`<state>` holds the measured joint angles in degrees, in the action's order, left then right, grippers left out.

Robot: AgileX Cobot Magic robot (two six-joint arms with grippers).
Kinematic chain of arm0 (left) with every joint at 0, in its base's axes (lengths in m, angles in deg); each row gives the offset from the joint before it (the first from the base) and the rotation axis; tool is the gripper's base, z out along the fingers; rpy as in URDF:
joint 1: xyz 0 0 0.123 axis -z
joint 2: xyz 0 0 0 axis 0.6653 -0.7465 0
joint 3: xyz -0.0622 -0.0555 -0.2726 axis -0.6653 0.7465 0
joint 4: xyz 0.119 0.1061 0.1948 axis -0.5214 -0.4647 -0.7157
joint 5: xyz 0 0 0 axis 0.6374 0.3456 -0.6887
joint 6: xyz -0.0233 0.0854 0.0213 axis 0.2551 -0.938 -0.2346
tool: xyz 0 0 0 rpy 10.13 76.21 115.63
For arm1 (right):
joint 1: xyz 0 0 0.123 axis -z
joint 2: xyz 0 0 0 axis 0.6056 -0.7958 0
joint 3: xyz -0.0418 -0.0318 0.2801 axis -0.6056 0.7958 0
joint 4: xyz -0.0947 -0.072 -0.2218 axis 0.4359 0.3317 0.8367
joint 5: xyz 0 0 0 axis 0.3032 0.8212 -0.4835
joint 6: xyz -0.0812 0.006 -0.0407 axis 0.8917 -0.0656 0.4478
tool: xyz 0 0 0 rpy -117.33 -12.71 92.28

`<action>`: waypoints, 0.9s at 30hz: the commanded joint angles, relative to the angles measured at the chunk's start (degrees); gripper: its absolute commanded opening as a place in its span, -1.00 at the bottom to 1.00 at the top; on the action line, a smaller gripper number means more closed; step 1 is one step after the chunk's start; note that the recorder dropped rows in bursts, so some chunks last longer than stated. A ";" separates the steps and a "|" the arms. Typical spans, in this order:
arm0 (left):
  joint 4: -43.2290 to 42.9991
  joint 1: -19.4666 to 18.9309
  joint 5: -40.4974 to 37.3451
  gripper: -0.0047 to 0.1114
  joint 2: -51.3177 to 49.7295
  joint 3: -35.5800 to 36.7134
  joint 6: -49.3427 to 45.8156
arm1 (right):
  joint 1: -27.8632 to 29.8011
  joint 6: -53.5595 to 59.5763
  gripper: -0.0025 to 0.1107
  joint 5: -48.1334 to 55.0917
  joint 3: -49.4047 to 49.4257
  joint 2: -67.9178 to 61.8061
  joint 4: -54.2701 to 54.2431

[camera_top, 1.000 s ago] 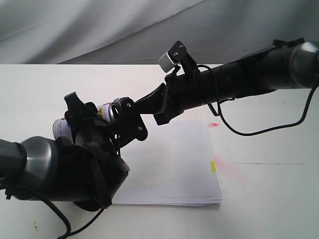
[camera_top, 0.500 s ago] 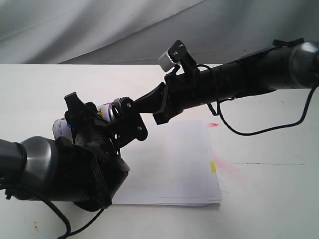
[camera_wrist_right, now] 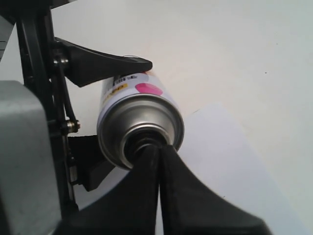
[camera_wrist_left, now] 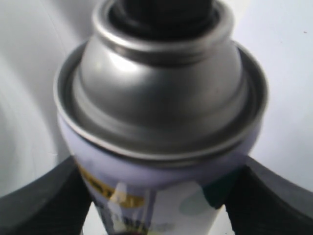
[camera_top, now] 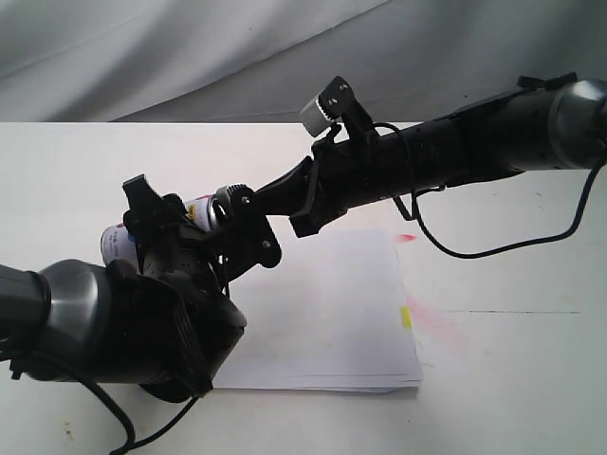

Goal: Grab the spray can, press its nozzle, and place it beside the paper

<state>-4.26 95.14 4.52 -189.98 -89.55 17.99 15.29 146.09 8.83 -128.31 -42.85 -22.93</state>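
Observation:
My left gripper [camera_top: 194, 237] is shut on the spray can [camera_top: 197, 210], holding it tilted above the table's left side, by the paper's far-left corner. In the left wrist view the fingers [camera_wrist_left: 44, 196] clamp the lilac-white label below the silver shoulder of the can [camera_wrist_left: 161, 93], with the black nozzle [camera_wrist_left: 164, 12] at the frame's edge. My right gripper [camera_wrist_right: 157, 149] is shut, and its joined tips rest against the nozzle [camera_wrist_right: 143, 138] in the middle of the can's [camera_wrist_right: 139, 122] top. The paper [camera_top: 332, 303] lies flat mid-table with its yellow tab [camera_top: 406, 318] at the right edge.
A red smear [camera_top: 408, 237] marks the table by the paper's far-right corner, with a fainter pink stain beside the tab. A black cable [camera_top: 474, 251] hangs from the right arm over the table. Grey cloth [camera_top: 190, 57] backs the table.
The right arm is where it was. The left arm and can stay where they were.

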 commanded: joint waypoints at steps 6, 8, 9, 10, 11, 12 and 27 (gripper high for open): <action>-2.11 0.49 -2.54 -0.92 0.37 -0.06 0.99 | -1.08 1.02 -0.96 -0.77 -0.43 -0.66 -2.00; -2.45 0.62 -2.54 -0.92 0.46 -0.06 1.02 | -1.60 1.63 -0.96 -0.12 -0.43 -1.91 -3.88; -2.73 0.87 -2.54 -0.92 0.60 -0.06 1.13 | -1.90 2.18 -0.96 0.13 -0.43 -2.40 -4.98; -2.76 0.87 -2.54 -0.92 0.59 -0.06 1.30 | -2.13 2.89 -0.96 0.85 -0.43 -3.02 -6.15; -2.87 0.87 -2.41 -0.92 0.90 -0.06 1.59 | -2.13 3.85 -0.96 1.64 -0.43 -3.44 -7.41; -2.87 0.87 -2.16 -0.92 0.87 -0.06 1.99 | -2.52 4.39 -0.96 2.30 -0.43 -3.76 -8.16; -4.29 0.87 -0.01 -0.92 1.12 -0.06 1.93 | -5.44 1.28 -0.96 0.73 -3.12 -3.99 -3.70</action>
<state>-2.58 95.16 5.03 -189.98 -88.93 19.70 10.50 148.34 10.02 -131.52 -46.53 -29.26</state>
